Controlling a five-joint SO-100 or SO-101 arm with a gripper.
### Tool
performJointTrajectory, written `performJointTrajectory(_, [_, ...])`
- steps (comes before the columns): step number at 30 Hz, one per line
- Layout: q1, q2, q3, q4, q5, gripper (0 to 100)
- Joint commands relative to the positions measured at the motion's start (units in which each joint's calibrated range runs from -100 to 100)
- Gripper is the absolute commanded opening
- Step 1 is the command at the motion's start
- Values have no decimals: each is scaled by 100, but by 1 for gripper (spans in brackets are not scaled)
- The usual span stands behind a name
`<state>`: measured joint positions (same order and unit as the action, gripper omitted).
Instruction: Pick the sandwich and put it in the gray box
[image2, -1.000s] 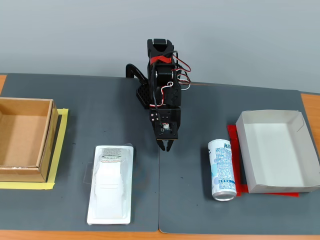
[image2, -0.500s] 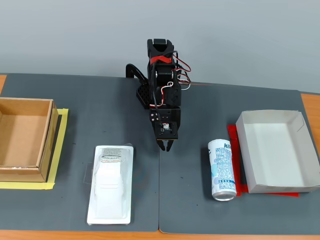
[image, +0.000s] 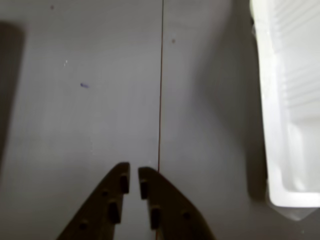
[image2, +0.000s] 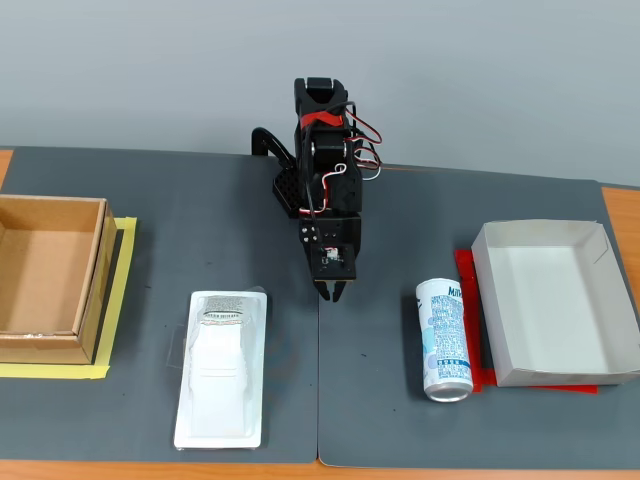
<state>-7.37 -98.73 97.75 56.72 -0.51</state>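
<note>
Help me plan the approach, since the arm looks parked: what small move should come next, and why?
Probably swing the gripper toward the sandwich and open it. In the fixed view the packet lies untouched to the gripper's lower left, the gray box stands empty at right, and the jaws are nearly closed on nothing.

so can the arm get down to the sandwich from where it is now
Probably yes. The sandwich lies flat on the mat to the left of the gripper in the fixed view, with bare mat between them. The brown box and the can stand well aside. The jaws are nearly shut and must open first.
</note>
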Motion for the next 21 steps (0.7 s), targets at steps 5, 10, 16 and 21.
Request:
performJointTrajectory(5, [-162,34,-906,734,7,2])
performJointTrajectory(10, [-169,42,-1404,1029,-14,2])
performJointTrajectory(16, [-162,441,-2100,1064,-24,2])
performJointTrajectory(21, [-162,2009,-3113,1064,-24,2])
